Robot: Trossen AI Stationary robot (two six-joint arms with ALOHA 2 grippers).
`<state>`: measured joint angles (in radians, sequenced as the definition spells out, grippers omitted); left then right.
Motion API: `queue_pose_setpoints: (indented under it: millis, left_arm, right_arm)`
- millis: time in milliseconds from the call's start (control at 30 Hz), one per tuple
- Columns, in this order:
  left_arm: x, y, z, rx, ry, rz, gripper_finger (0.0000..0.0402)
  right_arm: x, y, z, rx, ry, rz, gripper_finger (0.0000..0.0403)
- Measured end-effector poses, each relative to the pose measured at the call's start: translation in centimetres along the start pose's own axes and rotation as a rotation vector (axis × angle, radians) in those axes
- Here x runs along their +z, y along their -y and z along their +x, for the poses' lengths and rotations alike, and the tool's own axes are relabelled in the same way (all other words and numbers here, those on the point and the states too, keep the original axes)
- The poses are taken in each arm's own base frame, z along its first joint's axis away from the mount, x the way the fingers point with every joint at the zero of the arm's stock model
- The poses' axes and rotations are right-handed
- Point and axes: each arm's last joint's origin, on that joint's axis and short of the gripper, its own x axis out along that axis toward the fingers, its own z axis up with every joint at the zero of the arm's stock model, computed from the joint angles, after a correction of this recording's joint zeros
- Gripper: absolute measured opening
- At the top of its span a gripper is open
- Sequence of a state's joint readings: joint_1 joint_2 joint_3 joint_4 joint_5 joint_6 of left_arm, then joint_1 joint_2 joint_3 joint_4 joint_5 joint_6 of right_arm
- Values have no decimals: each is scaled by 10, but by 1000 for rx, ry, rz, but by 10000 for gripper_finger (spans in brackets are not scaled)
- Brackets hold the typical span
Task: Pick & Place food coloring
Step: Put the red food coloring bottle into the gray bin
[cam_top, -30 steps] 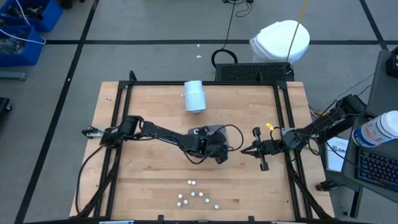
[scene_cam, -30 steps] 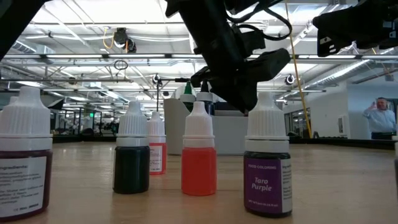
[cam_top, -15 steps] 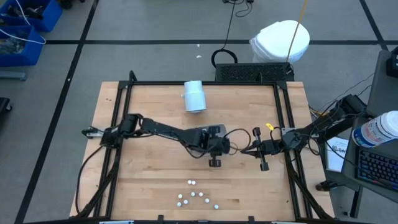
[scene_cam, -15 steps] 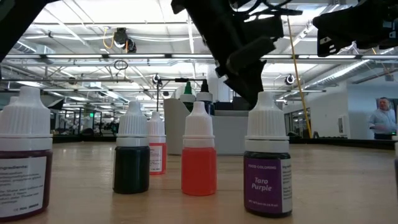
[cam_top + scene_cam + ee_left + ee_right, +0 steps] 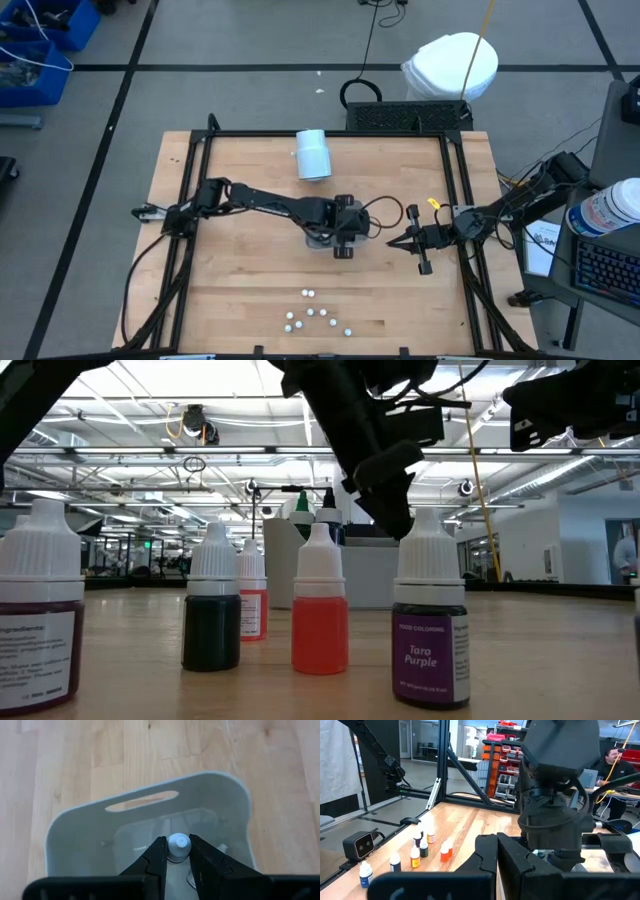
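Several food coloring bottles (image 5: pixel 315 315) stand on their bases in a cluster near the table's front edge; they fill the foreground of the low view (image 5: pixel 320 610). My left gripper (image 5: pixel 343 248) hangs over a grey tray (image 5: pixel 318 238) at the table's middle, shut on one small white-capped bottle (image 5: pixel 178 843). The tray (image 5: pixel 75 835) has a slot handle in its far wall. My right gripper (image 5: pixel 392 241) waits shut, just right of the tray, holding nothing. My left gripper pinches the bottle's white ribbed cap (image 5: pixel 178 851) between its two fingers, one on each side. The fingers come slanting down from above. The bottle's body is hidden behind the fingers, so I cannot tell whether it stands on the tray's floor or hangs clear.
A large white cylinder (image 5: pixel 313 155) lies on its side near the table's far edge. A black frame (image 5: pixel 325 134) rims the table. The right wrist view shows the left arm (image 5: pixel 555 795) close in front and the bottle cluster (image 5: pixel 420 850) farther off.
My left gripper has rolled about its own axis and swung so that it now points more toward the table's near edge. It has kept its place and height, staying over the tray. My right arm has kept still.
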<state>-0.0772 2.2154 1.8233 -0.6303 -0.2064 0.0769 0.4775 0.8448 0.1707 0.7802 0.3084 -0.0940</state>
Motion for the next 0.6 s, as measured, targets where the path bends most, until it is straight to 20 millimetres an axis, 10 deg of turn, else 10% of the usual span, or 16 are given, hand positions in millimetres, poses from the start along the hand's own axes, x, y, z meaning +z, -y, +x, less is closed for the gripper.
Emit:
queue_pose_setpoints:
  millis: [600]
  left_arm:
    - [-2,1,7,3,43,-74,72]
  right_arm:
    - [0,0,0,0,2,8,2]
